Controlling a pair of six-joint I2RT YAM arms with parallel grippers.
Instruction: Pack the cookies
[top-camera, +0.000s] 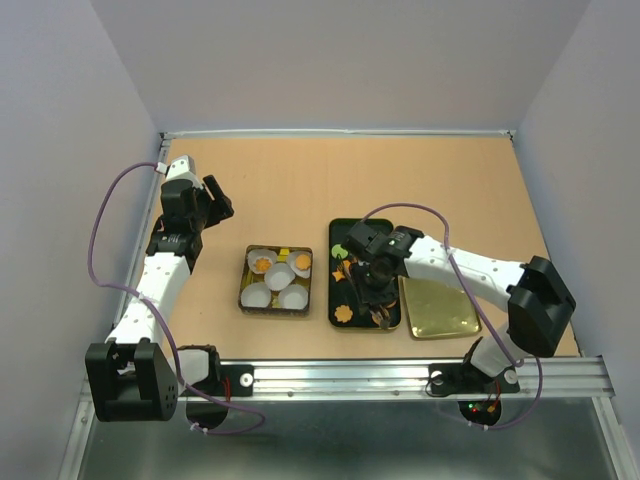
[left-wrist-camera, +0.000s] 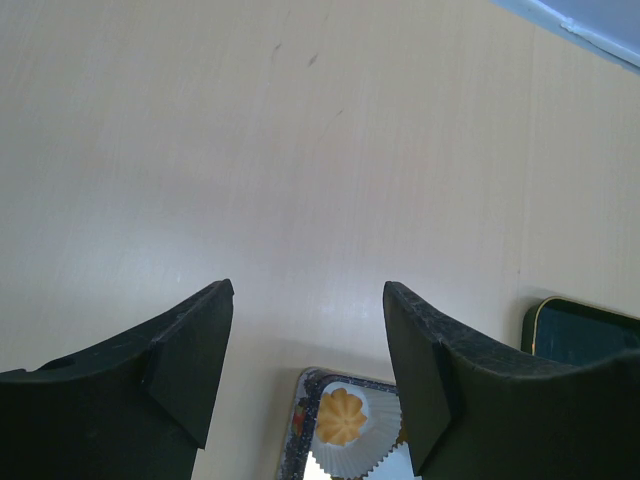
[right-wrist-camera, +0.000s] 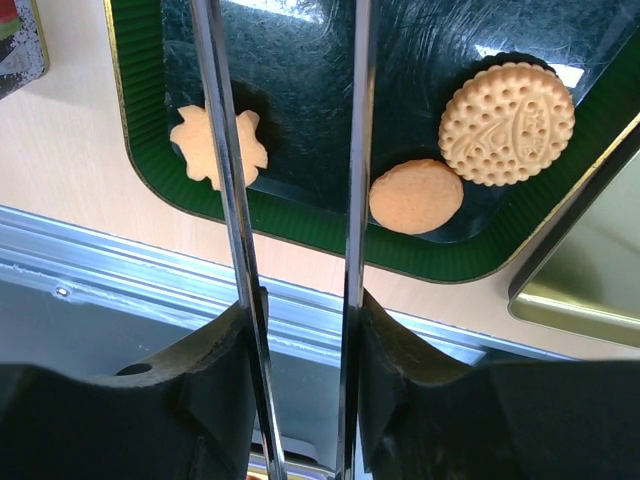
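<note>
We see a tan wooden tabletop (top-camera: 420, 180) enclosed by pale grey wall panels (top-camera: 330, 60). Left of centre sits a small square printed tin (top-camera: 243, 285) filled with white pleated paper cups (top-camera: 279, 276). To its right, a little apart, lies a long dark green tray with a gold rim (top-camera: 333, 290). A shallow gold metal lid (top-camera: 437, 308) lies just beside the tray's near right side. A pair of thin bright steel tongs (right-wrist-camera: 228, 200) reaches over the tray's near end. A silver aluminium rail (top-camera: 350, 378) runs along the table's near edge.

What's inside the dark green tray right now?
At the near end: a flower-shaped cookie, a plain round cookie and a dotted round cookie; farther back, a green cookie. The right arm and its tongs cover the middle of the tray from above, so anything there is hidden.
</note>
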